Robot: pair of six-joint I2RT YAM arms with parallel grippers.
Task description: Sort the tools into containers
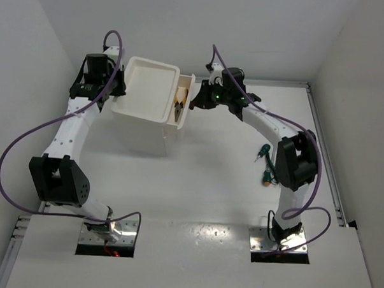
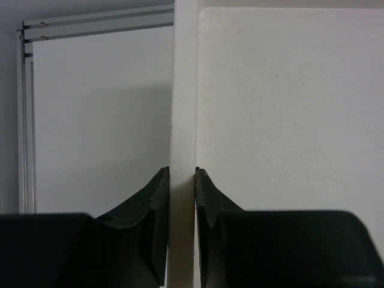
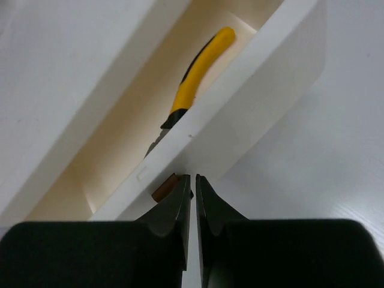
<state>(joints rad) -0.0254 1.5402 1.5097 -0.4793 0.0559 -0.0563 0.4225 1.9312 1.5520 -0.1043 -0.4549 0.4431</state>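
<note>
The white drawer unit [image 1: 143, 130] stands at the back left, its recessed tray top showing. Its top drawer [image 1: 187, 116] is pulled out to the right, and the yellow-handled pliers [image 1: 179, 105] lie inside it; they also show in the right wrist view [image 3: 199, 69]. My left gripper [image 1: 117, 93] is shut on the unit's left rim [image 2: 183, 90]. My right gripper [image 1: 195, 104] is shut, with its tips [image 3: 193, 178] at the drawer front [image 3: 258, 90], just right of a brown handle [image 3: 163, 190]. A small green-handled screwdriver [image 1: 262, 151] lies by the right arm. The wrenches are out of view.
A second small tool with green and orange on it [image 1: 267, 180] lies partly hidden beside the right arm's elbow. White walls close the table at the back and on both sides. A metal rail [image 2: 27, 120] runs along the table edge.
</note>
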